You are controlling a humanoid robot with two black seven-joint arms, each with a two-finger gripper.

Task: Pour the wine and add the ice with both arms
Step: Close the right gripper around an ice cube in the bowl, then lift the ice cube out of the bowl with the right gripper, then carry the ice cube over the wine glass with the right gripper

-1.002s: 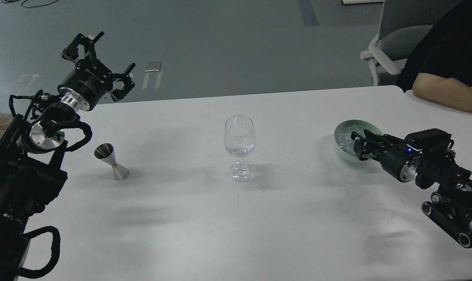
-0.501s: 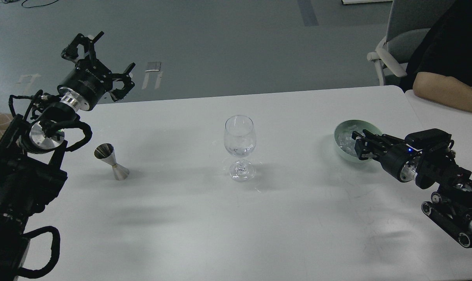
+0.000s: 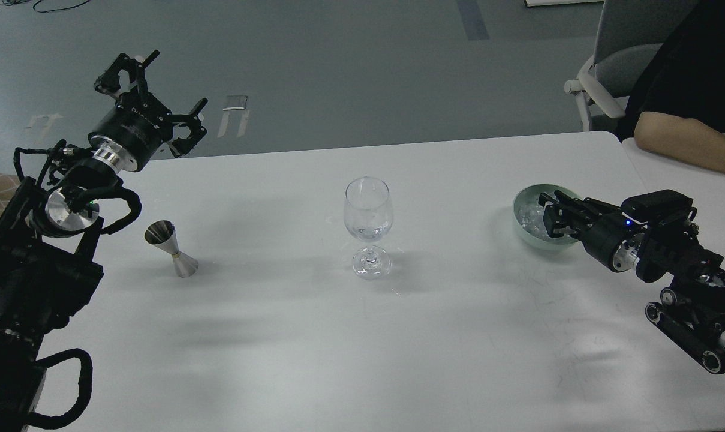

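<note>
A clear stemmed wine glass (image 3: 368, 217) stands upright at the table's middle, with a little clear, glistening matter at the bottom of its bowl. A pale green bowl (image 3: 542, 188) at the right holds ice (image 3: 526, 216). My right gripper (image 3: 548, 213) reaches into that bowl from the right, its fingertips over the ice. They look dark and close together, so I cannot tell whether they hold anything. My left gripper (image 3: 155, 96) is open and empty, raised beyond the table's far left edge. A steel jigger (image 3: 171, 248) stands upright in front of it.
The white table (image 3: 362, 348) ends just behind the left gripper. A person's bare forearm (image 3: 686, 144) rests on the far right corner, with a grey chair (image 3: 617, 66) behind it. A second table edge adjoins at the right.
My right gripper has shifted slightly up and to the far side over the bowl. The left arm, glass and jigger have not moved. The chair at the back right shifted rightward.
</note>
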